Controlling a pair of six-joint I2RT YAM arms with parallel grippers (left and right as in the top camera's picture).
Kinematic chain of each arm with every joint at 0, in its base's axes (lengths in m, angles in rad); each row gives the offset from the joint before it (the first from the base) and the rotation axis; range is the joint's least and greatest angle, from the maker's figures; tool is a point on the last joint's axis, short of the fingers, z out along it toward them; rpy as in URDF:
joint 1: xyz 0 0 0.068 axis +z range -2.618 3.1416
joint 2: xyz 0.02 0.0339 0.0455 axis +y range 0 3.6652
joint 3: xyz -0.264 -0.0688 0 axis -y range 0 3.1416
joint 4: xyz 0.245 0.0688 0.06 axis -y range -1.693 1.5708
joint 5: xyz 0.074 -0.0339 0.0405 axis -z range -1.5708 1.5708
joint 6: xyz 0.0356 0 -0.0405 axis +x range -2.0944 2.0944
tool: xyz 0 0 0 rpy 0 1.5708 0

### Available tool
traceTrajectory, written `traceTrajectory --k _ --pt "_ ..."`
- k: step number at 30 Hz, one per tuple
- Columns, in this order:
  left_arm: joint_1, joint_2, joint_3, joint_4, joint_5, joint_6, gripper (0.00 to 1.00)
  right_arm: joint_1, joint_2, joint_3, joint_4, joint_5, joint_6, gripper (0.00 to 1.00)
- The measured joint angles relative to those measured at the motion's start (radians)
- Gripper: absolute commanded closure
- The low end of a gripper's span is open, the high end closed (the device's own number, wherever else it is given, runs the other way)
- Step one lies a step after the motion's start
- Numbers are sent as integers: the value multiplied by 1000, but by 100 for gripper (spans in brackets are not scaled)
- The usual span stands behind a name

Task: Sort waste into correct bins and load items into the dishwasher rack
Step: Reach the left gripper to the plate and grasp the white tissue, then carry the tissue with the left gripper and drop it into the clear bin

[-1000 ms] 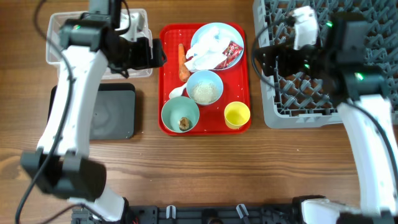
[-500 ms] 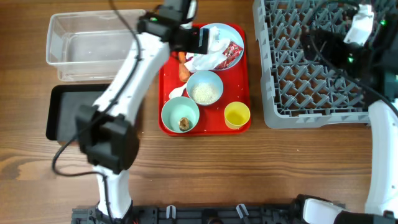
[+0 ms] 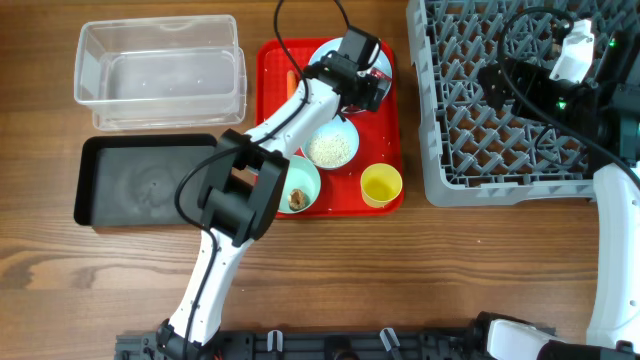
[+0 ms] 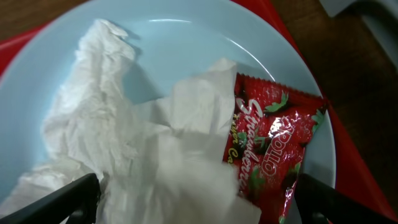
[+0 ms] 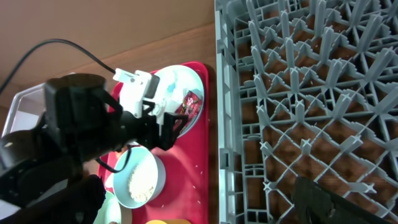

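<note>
1 pick: left gripper [image 4: 196, 198] gapes wide over crumpled paper [image 4: 112, 143]; descend centred, pinch paper and strawberry wrapper [image 4: 273, 143] together.

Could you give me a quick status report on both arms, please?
Left gripper open, low over the paper and wrapper on the plate. Right gripper open, empty, above the rack. Nothing grasped yet; nothing blocking.
</note>
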Motion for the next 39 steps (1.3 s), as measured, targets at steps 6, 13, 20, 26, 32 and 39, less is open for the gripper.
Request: traceTrajectory --k 6,13,20,26,32,39 --pt "3 35 5 13 -6 7 10 0 0 0 0 3 0 0" --pt "6 35 5 16 -12 -40 96 0 0 0 0 15 0 0" --pt "9 29 6 4 -11 -91 96 0 0 0 0 17 0 0" --pt "22 -167 5 -55 -15 -92 96 0 0 0 0 17 0 0" --pt "140 -518 27 -227 -179 -92 96 0 0 0 1 17 0 0" --pt "455 -423 26 -417 -177 -144 96 0 0 0 1 17 0 0"
